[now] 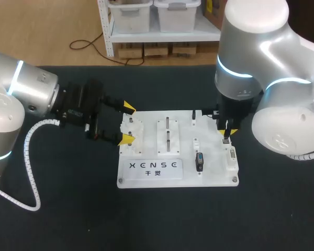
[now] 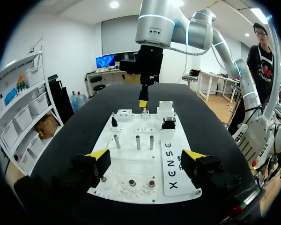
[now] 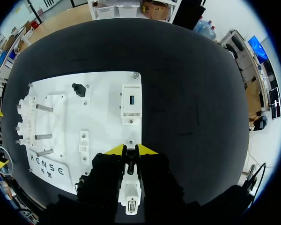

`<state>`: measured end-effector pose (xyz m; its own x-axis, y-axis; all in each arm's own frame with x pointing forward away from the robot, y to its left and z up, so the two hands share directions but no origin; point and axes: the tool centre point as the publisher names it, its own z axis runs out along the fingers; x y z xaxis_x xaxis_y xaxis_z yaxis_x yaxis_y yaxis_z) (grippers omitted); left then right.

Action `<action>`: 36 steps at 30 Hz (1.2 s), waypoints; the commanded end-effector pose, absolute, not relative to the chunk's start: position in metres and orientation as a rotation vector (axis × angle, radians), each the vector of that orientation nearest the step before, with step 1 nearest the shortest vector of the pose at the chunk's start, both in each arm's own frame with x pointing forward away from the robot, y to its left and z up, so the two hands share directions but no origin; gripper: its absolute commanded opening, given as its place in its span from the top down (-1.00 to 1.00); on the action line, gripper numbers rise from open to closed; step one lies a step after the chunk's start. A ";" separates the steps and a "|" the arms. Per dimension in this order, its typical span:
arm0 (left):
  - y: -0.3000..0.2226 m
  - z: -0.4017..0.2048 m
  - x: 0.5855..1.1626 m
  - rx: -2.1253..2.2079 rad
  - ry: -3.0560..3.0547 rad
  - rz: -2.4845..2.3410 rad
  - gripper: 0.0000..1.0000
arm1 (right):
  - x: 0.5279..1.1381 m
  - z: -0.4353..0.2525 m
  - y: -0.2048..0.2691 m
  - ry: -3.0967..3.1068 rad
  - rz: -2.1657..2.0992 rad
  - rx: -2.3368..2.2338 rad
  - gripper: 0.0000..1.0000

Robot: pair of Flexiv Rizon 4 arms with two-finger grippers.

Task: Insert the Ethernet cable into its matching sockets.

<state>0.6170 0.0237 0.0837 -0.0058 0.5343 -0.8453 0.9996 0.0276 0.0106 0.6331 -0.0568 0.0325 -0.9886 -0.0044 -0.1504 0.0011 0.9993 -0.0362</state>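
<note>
Fingers [image 3: 114, 150] of right gripper [image 3: 131, 152] pressed close, pinching a small black Ethernet plug [image 3: 129, 167] between the yellow tips; no cable seen trailing from it. Plug sits above the right part of the white board [image 1: 214, 177], clear of it as far as the head view shows. Long axis near upright, along the fingers; free end points down at the board. Latch side: too small to tell.

Step, by my reading: plug in grasp, alignment over a socket in hand, insertion not yet made. Likeliest target is the white socket block [image 1: 232, 157] just to the robot's side of the plug, near a black connector [image 1: 199, 160]. Ahead of the fingers sits another white block with a blue slot [image 3: 131, 101], probably not the match. Next move calls for a short shift to centre over the opening, plug kept square, then a straight push down.

Farther off, left gripper [image 1: 127, 123] at the board's left end, fingers spread wide over the gear posts [image 1: 131, 127], holding nothing. Black table [image 1: 68, 219] under all
</note>
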 end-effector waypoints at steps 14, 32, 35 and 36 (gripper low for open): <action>0.024 0.083 0.617 1.587 1.618 -0.864 -1.00 | 0.632 0.031 -0.060 2.989 -0.063 0.002 1.00; 0.024 0.083 0.617 1.587 1.618 -0.864 -1.00 | 0.632 0.016 -0.059 3.014 -0.043 0.011 1.00; 0.024 0.083 0.617 1.587 1.618 -0.864 -1.00 | 0.632 0.014 -0.059 3.016 -0.042 0.013 1.00; 0.024 0.083 0.617 1.587 1.618 -0.864 -1.00 | 0.632 0.012 -0.059 3.017 -0.042 0.011 1.00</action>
<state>0.6170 0.0237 0.0838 -0.0058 0.5343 -0.8453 0.9996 0.0276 0.0106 0.6309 -0.0587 0.0231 -0.9921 0.0058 -0.1252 0.0094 0.9996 -0.0281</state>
